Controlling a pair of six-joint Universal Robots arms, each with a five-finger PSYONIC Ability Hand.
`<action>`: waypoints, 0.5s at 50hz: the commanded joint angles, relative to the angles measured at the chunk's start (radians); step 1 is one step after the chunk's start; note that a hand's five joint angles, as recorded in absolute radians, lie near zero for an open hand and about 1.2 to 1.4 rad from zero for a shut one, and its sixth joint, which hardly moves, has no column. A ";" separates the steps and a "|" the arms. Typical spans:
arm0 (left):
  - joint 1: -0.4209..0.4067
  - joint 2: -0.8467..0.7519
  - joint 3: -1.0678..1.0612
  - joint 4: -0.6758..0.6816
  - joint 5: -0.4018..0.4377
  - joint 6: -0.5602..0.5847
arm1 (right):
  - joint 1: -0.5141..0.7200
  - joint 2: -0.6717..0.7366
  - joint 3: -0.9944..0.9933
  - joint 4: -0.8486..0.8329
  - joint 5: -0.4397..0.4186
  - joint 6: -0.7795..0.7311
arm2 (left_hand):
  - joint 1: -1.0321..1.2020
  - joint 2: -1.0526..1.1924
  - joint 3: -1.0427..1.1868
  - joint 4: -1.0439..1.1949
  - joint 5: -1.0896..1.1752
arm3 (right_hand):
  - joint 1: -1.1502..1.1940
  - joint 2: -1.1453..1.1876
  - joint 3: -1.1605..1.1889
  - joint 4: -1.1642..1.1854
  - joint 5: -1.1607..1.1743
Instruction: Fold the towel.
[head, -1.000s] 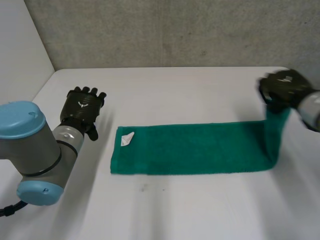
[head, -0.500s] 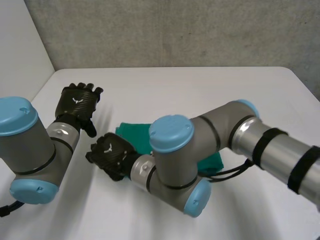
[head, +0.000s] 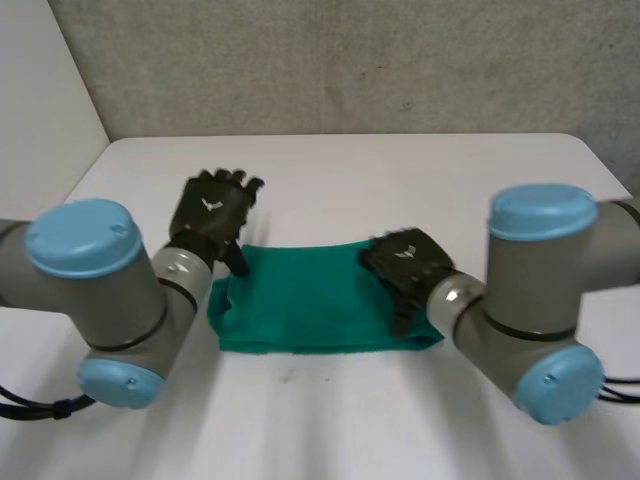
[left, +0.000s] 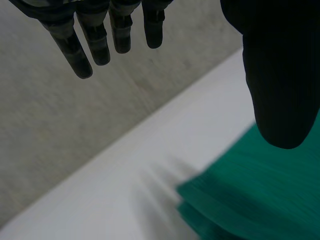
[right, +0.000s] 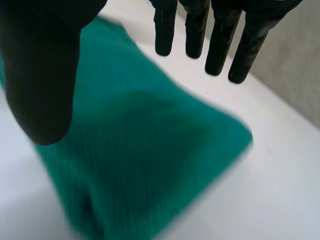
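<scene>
A green towel (head: 310, 298) lies folded in half on the white table (head: 320, 170), two layers showing at its left end (left: 225, 210). My left hand (head: 212, 210) hovers over the towel's far left corner, fingers (left: 95, 40) straight and spread, thumb (left: 280, 75) above the cloth, holding nothing. My right hand (head: 405, 262) hangs over the towel's right end, near the fold. In the right wrist view its fingers (right: 220, 40) are straight and its thumb (right: 40, 70) is apart from them, with the towel (right: 140, 150) below and nothing pinched.
A grey wall (head: 350, 60) runs along the table's far edge. Bare white table surrounds the towel on all sides. Both arms' grey elbows with blue caps (head: 80, 240) (head: 545, 212) stand near the front of the table.
My right hand carried the towel's right end across to the left end, let it go and drew back to the right. My left hand moved right to the towel's far left corner.
</scene>
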 joint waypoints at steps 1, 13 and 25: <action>-0.016 -0.101 0.010 -0.065 -0.005 0.001 | -0.136 0.002 0.188 -0.162 -0.009 -0.012 | -0.018 -0.028 -0.038 -0.028 -0.047 | 0.600 0.566 0.550 0.549 0.546; -0.008 -0.049 -0.053 -0.138 -0.099 -0.009 | -0.165 -0.022 0.189 -0.238 0.010 -0.076 | -0.018 -0.028 -0.038 -0.028 -0.047 | 1.123 1.089 1.073 1.072 1.069; -0.007 0.073 -0.168 -0.138 -0.113 -0.009 | 0.158 -0.064 -0.054 -0.198 0.040 -0.121 | -0.018 -0.028 -0.038 -0.028 -0.047 | 1.123 1.089 1.073 1.072 1.069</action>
